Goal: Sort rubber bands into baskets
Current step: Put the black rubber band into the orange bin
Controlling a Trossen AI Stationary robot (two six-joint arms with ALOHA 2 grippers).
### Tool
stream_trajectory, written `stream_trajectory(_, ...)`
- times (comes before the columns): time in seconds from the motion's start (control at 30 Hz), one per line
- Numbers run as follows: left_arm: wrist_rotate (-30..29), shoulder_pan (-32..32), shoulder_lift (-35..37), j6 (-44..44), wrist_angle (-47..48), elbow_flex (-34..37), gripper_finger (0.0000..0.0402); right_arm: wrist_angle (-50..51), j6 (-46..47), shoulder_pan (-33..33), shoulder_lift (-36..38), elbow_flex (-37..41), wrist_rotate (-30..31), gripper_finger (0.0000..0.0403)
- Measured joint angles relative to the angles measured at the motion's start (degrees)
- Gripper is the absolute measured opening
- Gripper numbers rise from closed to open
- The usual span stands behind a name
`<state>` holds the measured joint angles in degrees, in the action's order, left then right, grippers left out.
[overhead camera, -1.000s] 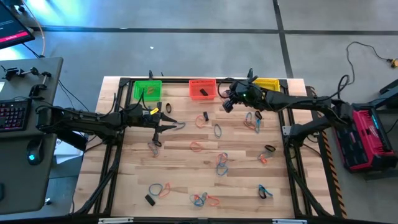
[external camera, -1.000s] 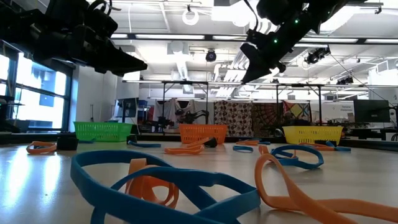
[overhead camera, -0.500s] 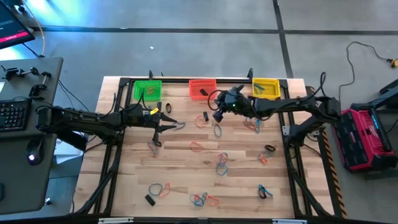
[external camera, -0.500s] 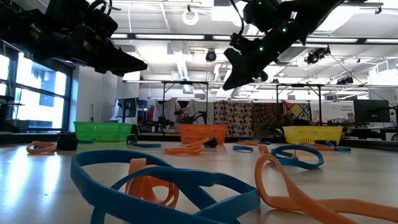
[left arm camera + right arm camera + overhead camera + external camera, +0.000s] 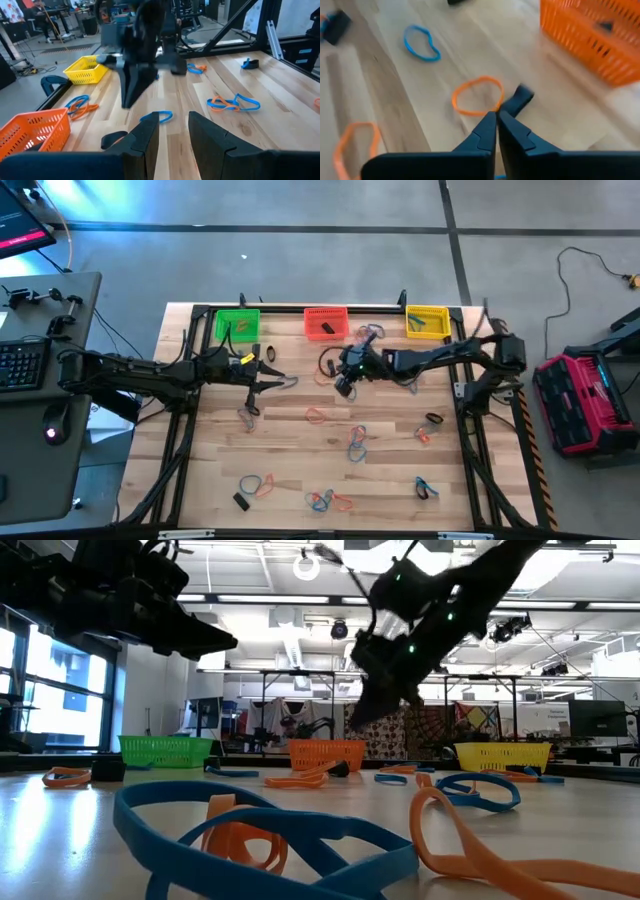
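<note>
The right tool is hanging over the table just in front of the red-orange basket, its fingers pressed together and gripping nothing that shows. In the right wrist view an orange rubber band and a small black band are lying on the wood right beyond the fingertips, with the red-orange basket farther behind them. The left tool is waiting in front of the green basket, to the left of the red-orange one, its fingers standing partly apart with nothing visibly between them. The yellow basket is sitting to the right of the red-orange basket, and many more rubber bands are lying scattered well in front of it.

Judging by this, the step in hand is the approach to a pick near the red-orange basket, and most of the sorting is not yet done. The next move seems to call for the right tool to spread its fingers, drop to the wood, and pinch one thin loop alone, since the orange and black bands are lying close together and could both be caught.
</note>
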<state>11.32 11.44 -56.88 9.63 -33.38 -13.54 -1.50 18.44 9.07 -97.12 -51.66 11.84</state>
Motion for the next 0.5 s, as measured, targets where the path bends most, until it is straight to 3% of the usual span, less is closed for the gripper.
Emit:
stream_trajectory(0.33, -0.03, -0.02, 0.0, 0.02, -0.31, 0.0, 0.0099, -6.55, 2.21, -0.18, -8.65, 0.0, 0.0, 0.0104)
stream_trajectory(0.5, -0.08, -0.02, 0.0, -1.01, -0.33, 0.0, 0.0099, -6.99, 2.14, -0.17, -9.87, 0.0, 0.14, 0.0122)
